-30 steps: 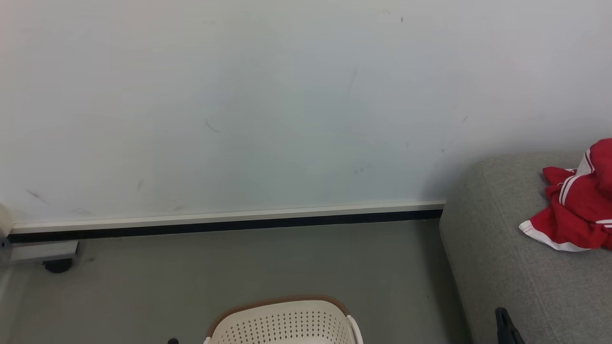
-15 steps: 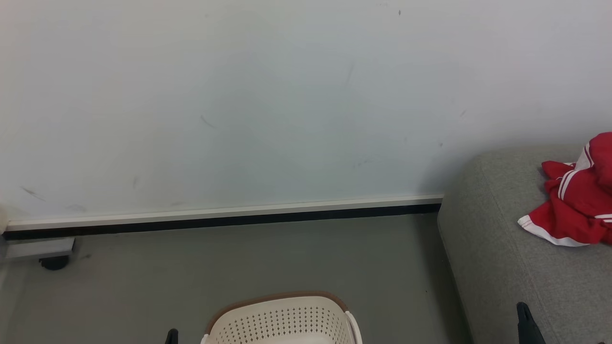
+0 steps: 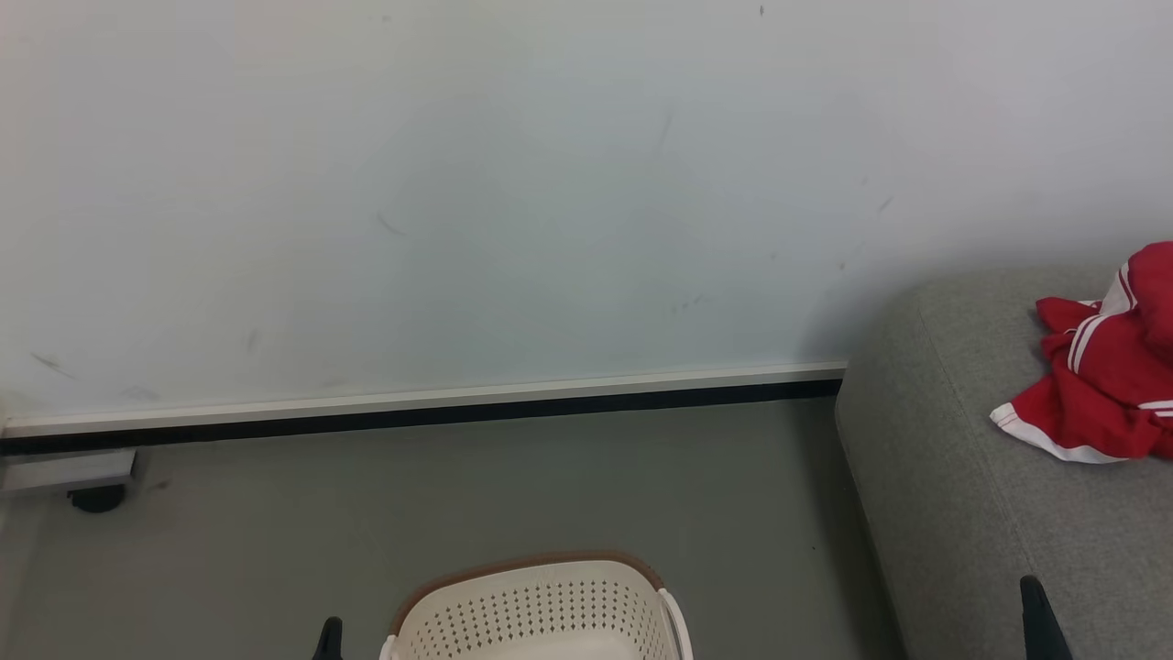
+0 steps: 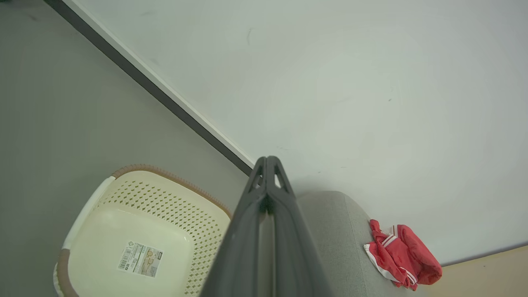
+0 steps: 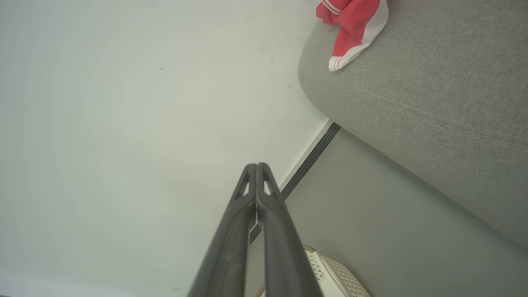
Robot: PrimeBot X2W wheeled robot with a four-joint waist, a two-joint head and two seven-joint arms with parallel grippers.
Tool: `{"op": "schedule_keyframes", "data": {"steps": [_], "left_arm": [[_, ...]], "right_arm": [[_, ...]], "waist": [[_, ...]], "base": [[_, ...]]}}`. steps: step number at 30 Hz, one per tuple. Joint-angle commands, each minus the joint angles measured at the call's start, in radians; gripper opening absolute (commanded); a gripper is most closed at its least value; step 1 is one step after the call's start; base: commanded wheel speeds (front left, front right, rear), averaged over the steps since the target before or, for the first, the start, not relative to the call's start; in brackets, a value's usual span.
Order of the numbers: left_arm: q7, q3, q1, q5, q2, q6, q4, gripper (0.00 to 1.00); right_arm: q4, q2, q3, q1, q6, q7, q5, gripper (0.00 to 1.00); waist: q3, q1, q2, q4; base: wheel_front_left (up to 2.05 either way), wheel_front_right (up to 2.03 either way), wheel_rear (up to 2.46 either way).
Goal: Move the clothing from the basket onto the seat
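Seemingly finished: sees clothing (image 4: 402, 255) heaped on the seat (image 4: 338, 247) at lower right of frame, well apart from the basket (image 4: 165, 194) at lower left, bare save a label (image 4: 140, 258). Finds left end effector (image 4: 268, 161) and right end effector (image 5: 256, 167) clenched, grasping nothing.
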Motion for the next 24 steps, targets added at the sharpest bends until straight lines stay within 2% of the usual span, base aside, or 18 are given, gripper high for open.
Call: {"op": "schedule_keyframes", "data": {"steps": [1, 24], "left_arm": [[0.004, 0.005, -0.029, -0.03, 0.001, -0.009, -0.004, 0.0], [0.047, 0.009, -0.091, -0.279, -0.009, -0.045, 0.056, 0.0]], "right_arm": [[-0.007, 0.001, -0.011, -0.024, 0.0, 0.005, 0.024, 0.0], [0.02, 0.023, -0.119, -0.06, 0.0, 0.094, 0.257, 0.0]], "waist": [[0.001, -0.0001, 0.0, -0.001], [0.027, -0.0001, 0.0, -0.013]], "base": [[0.0, 0.0, 0.0], [0.0, 0.0, 0.0]]}}
